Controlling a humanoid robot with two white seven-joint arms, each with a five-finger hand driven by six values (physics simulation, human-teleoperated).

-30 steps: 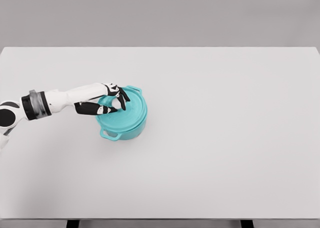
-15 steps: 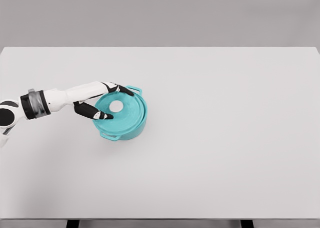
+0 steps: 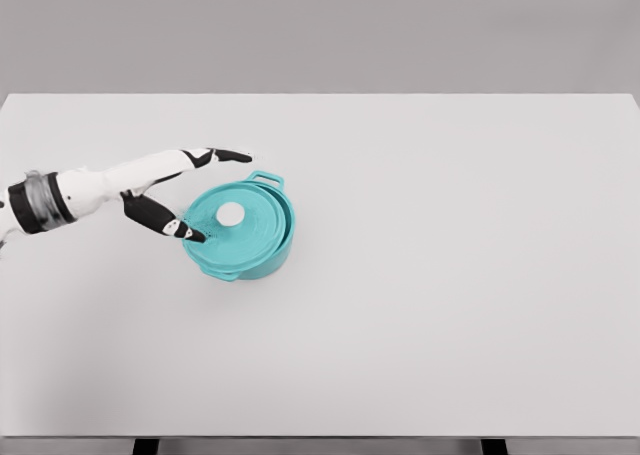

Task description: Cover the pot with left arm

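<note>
A blue-green pot (image 3: 243,245) sits on the left part of the big white table (image 3: 450,275). Its lid (image 3: 234,223) with a white knob (image 3: 230,213) is on top of it. The left hand (image 3: 180,190) is just beside the pot, fingers spread wide apart, holding nothing, one dark fingertip at the lid's edge

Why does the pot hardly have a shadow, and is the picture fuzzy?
Head view: soft, even light, so the teal pot casts only a faint shadow on the white table; no glare; edges look slightly soft, and the left hand with its spread fingers is still clear.
</note>
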